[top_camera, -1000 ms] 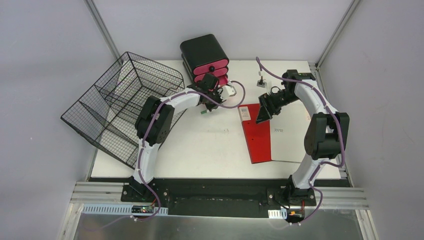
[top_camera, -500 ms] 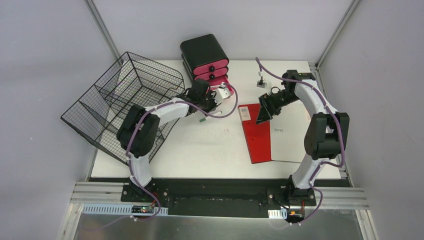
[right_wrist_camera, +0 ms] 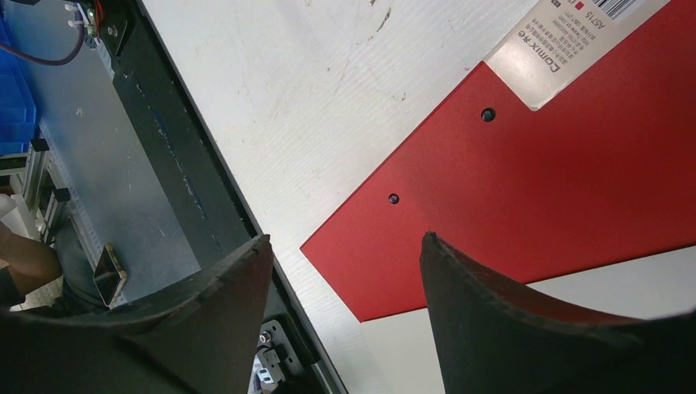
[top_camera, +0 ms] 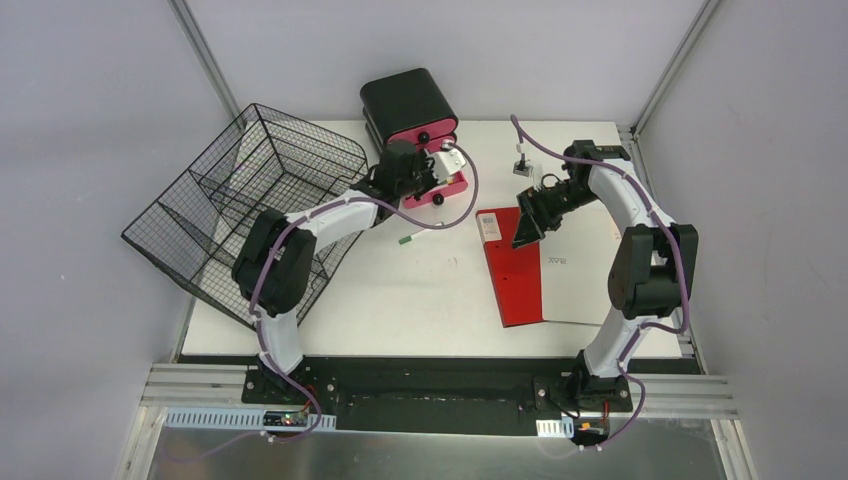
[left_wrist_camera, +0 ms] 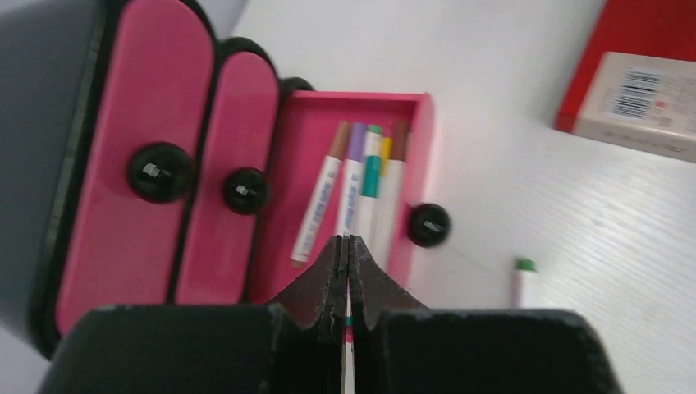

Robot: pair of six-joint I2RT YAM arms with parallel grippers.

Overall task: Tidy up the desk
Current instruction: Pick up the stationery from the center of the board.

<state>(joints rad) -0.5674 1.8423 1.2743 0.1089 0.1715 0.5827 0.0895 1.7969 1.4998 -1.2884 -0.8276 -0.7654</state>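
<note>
One green-capped marker [top_camera: 410, 238] lies on the desk [top_camera: 420, 300], at 7 o'clock from the left gripper [left_wrist_camera: 343, 242], whose jaws are closed, apparently on nothing. It looks light, stiff and prone to roll, so mid-barrel is the best hold. Right gripper [right_wrist_camera: 345, 240] gapes, empty.

Plain grey walls [top_camera: 90, 100]; aluminium corner posts [top_camera: 208, 55]; steel sheet [top_camera: 440, 455] below; even light.

Large white flat desk top [top_camera: 420, 290]: smooth, matt, a little scuffed, with a dull grey metal edge. Upper left: black wire basket [top_camera: 230, 200], thin metal mesh. Top middle: black-and-pink plastic drawer box [top_camera: 410, 100], smooth and shiny, with glossy round black knobs [left_wrist_camera: 156, 171]. Inside the open pink drawer [left_wrist_camera: 353, 97]: smooth plastic marker pens [left_wrist_camera: 353, 185]. Middle right: red-and-white notebook [right_wrist_camera: 558, 180], smooth matt red cover. Right gripper [right_wrist_camera: 345, 240], bottom of the right wrist view: black fingers [right_wrist_camera: 492, 312], matt, rough along the edges.
</note>
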